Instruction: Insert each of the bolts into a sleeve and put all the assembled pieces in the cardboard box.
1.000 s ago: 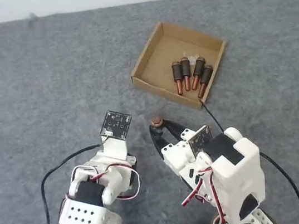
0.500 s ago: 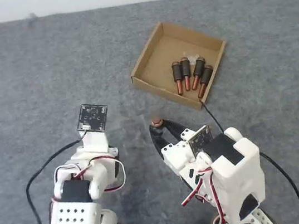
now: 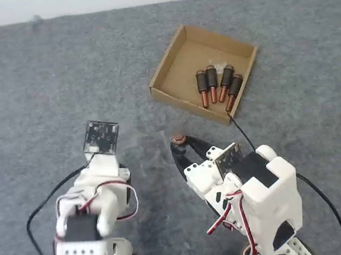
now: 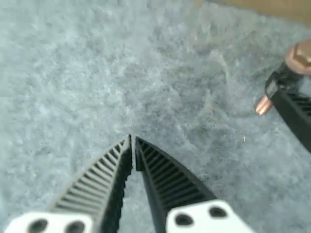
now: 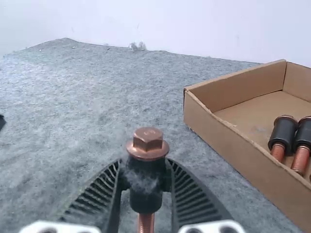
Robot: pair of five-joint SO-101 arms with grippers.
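Note:
My right gripper (image 3: 179, 146) is shut on an assembled piece (image 5: 146, 167): a copper bolt with a hex head standing upright in a black sleeve, its threaded end showing below. It sits just short of the cardboard box (image 3: 183, 102), near the box's front corner. Several more assembled pieces (image 3: 217, 85) lie side by side inside the box (image 5: 228, 141). My left gripper (image 4: 132, 141) is shut and holds nothing, low over bare carpet to the left of the right gripper. The held piece (image 4: 296, 58) also appears in the left wrist view, off to one side.
Grey carpet covers the whole table. A black cable (image 3: 270, 151) runs from the right arm's base past the box corner. The box sits at the back right; open carpet lies to the left and behind the left arm.
The left arm has swung leftward, away from the right gripper and its piece. The right arm and the box contents have not moved.

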